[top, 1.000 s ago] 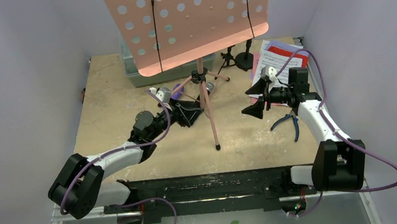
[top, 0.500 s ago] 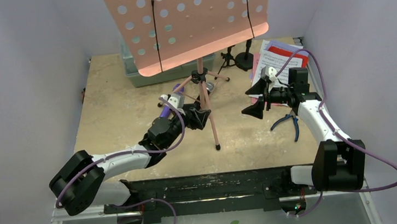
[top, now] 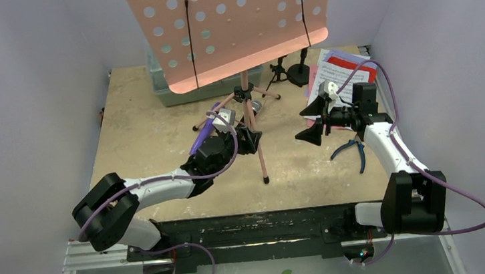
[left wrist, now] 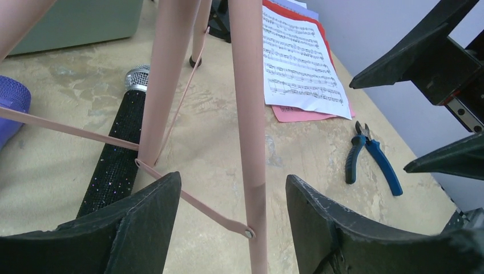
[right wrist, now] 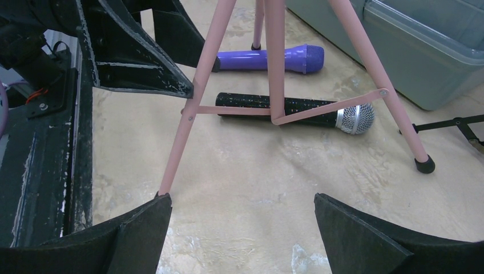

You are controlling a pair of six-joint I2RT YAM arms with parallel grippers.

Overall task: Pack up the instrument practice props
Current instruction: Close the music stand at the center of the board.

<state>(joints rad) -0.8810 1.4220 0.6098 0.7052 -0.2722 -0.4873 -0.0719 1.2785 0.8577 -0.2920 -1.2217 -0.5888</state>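
The pink tripod (top: 258, 150) stands upright mid-tabletop, with its perforated tray (top: 235, 23) tilted high toward the back wall. The left gripper (top: 248, 138) is released; its fingers stand either side of the tripod's near leg (left wrist: 251, 142) with a gap on each side. The right gripper (top: 312, 120) hangs spread wide and empty, off to the right.

The tabletop (top: 139, 133) is scuffed beige board, closed in by pale, plain walls.

From above, the small black mic mounts (top: 287, 72) show at the back, beside the sheet-music pages (top: 337, 67). The wrist views show the black silver-headed microphone (right wrist: 285, 108) lying flat under the tripod's braces. The purple microphone (right wrist: 268, 59) lies just beyond it, and the grey-green case (right wrist: 399, 45) is nearby. The left wrist view shows the printed staves (left wrist: 299, 68) and the blue-handled pliers (left wrist: 371, 157) near them.
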